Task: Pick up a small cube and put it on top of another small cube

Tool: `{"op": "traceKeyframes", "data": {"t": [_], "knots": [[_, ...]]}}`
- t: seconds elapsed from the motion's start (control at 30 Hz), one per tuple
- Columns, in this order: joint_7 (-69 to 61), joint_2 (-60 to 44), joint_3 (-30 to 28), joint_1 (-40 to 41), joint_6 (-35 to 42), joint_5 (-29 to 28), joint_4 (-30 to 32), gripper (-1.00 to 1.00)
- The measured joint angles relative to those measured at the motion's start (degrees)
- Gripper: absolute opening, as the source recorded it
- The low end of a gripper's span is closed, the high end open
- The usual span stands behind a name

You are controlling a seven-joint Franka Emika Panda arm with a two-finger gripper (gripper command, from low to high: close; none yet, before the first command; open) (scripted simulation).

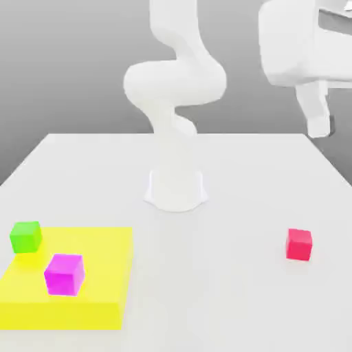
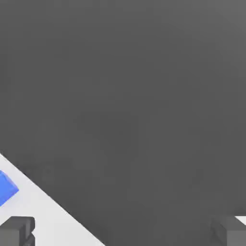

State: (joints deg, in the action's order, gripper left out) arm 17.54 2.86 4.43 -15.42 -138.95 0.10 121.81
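From my station I see the white table [image 1: 227,289] with the arm's base [image 1: 176,185] at its middle, and a flat yellow pad [image 1: 103,289] at the exterior view's left carrying a magenta cube [image 1: 64,273] and, at its far corner, a green cube [image 1: 26,236]. A red cube [image 1: 299,244] sits alone toward that view's right, well apart from the pad. The gripper [image 2: 123,233] hangs high above the table, fingers [image 2: 17,230] spread wide and holding nothing, with a blue cube [image 2: 6,188] just at the hand view's edge.

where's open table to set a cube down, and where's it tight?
Bare table runs wide between the yellow pad and the red cube, and either side of the arm base. Tight: the pad, where the green cube and magenta cube sit.
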Motion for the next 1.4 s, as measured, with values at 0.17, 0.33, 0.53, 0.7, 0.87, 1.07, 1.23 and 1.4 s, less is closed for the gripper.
{"op": "traceKeyframes", "data": {"t": [0.17,0.33,0.53,0.7,0.87,1.07,1.23,1.4], "knots": [[-5.75,-10.43,1.63,-3.15,-1.72,-1.57,-2.41,0.0],[-10.75,-20.95,3.6,-5.56,-3.37,-4.29,-4.85,0.0],[-15.42,-33.66,5.12,-9.03,-5.81,-8.61,-7.84,0.0],[-14.94,-41.19,3.85,-10.4,-10.79,-10.31,-9.73,-1.0],[-14.95,-41.84,3.71,-10.52,-11.18,-10.34,-9.89,-1.0],[-15.08,-32.0,3.41,-7.9,-5.18,-8.11,-6.29,-1.0],[-11.05,-23.32,-2.93,-2.06,-3.83,-6.35,0.49,-1.0],[-6.66,-14.82,-9.65,3.62,-2.87,-4.77,7.76,-1.0]]}}
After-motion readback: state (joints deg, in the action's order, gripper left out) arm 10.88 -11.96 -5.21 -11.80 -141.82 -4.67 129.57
